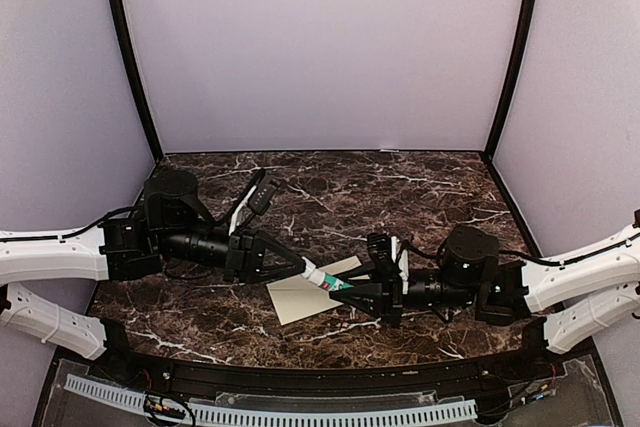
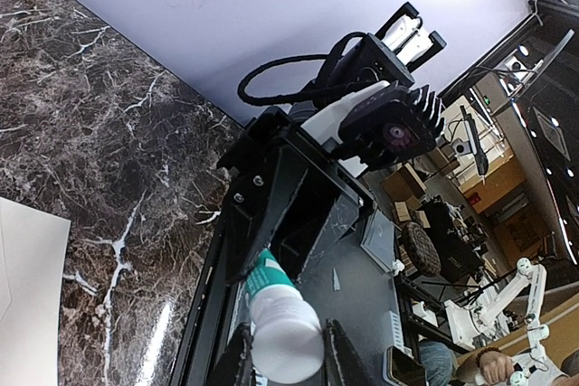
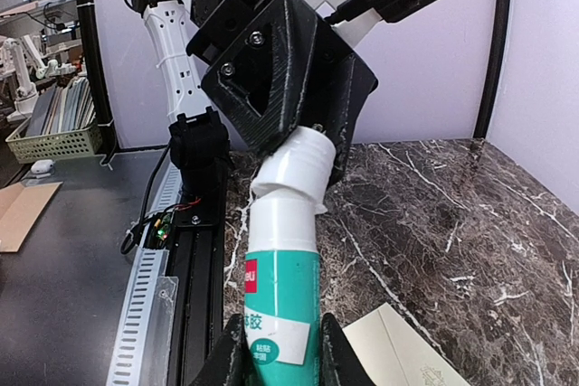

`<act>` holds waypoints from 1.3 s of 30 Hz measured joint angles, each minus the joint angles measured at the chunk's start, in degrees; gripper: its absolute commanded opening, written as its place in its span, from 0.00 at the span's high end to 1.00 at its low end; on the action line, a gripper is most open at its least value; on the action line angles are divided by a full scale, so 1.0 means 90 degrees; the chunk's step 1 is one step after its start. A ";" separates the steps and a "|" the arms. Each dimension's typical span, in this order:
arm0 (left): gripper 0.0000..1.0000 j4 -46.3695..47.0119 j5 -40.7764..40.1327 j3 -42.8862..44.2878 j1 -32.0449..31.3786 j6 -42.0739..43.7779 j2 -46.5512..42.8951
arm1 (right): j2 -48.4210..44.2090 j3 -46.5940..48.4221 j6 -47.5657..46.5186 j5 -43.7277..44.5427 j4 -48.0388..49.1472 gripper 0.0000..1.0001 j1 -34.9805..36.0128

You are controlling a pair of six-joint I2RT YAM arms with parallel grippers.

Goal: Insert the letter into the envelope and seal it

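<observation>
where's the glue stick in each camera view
Top external: glue stick at centre, between the two arms, over the envelope.
Left wrist: bottom centre, white end nearest the camera.
Right wrist: bottom centre, upright, teal label.
Shared landmark: the cream envelope, left edge in left wrist, bottom right in right wrist.

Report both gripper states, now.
Left gripper: closed on the white cap end of the glue stick.
Right gripper: closed on the same stick's green body.
</observation>
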 measured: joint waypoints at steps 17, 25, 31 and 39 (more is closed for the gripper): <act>0.84 0.0002 -0.0231 0.0002 -0.0070 0.0007 0.0022 | 0.0000 0.0087 -0.0022 0.0177 -0.0100 1.00 0.0000; 0.84 0.0005 -0.0442 0.0002 -0.0075 0.0007 0.0095 | 0.0017 0.0134 0.0029 0.0379 -0.0272 1.00 0.0000; 0.85 0.0000 -0.0901 0.0002 -0.0078 0.0010 0.0211 | 0.0180 0.0279 0.0160 0.0755 -0.0464 1.00 0.0000; 0.85 0.0189 -0.1377 0.0002 -0.0075 -0.0085 0.0440 | 0.0362 0.0483 0.0211 0.1200 -0.0748 1.00 0.0000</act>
